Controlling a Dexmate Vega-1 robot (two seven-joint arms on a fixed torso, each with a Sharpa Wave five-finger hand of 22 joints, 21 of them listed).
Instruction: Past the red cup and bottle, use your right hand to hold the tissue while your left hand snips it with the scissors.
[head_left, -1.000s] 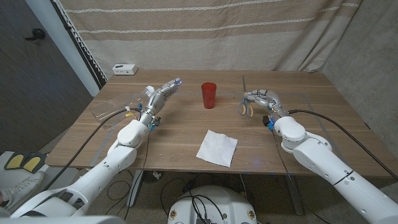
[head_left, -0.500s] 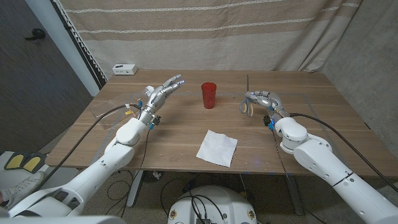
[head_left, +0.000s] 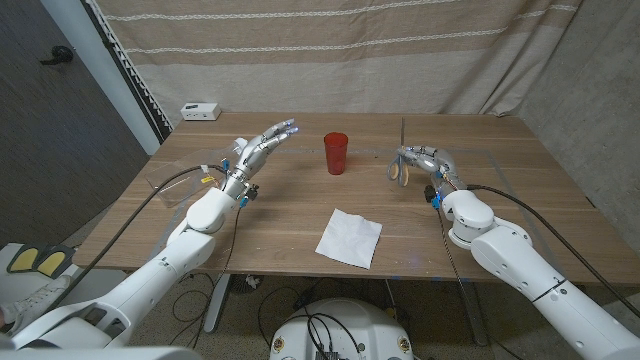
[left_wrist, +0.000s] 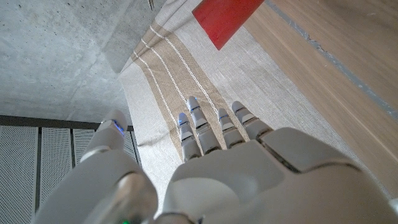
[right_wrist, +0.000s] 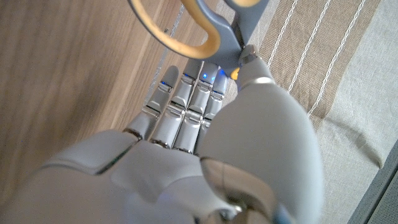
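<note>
The red cup (head_left: 336, 153) stands upright at the table's middle back and also appears in the left wrist view (left_wrist: 224, 18). A white tissue (head_left: 349, 237) lies flat near the front edge, between both arms. My right hand (head_left: 428, 162) hovers right of the cup and pinches the scissors (head_left: 398, 171) between thumb and fingers. Their yellow-lined grey handles (right_wrist: 186, 34) hang toward the table's front and the thin blades point up toward the curtain. My left hand (head_left: 262, 146) is raised left of the cup, fingers spread (left_wrist: 211, 130), holding nothing. A clear bottle (head_left: 170, 180) lies at the table's left edge.
A small white box (head_left: 201, 111) sits at the back left corner. A striped curtain (head_left: 330, 50) hangs behind the table. Bare wood (head_left: 520, 170) stretches to the right of my right hand.
My right hand has drifted slightly right with the scissors, its blades moving along. My left hand has risen a little toward the cup.
</note>
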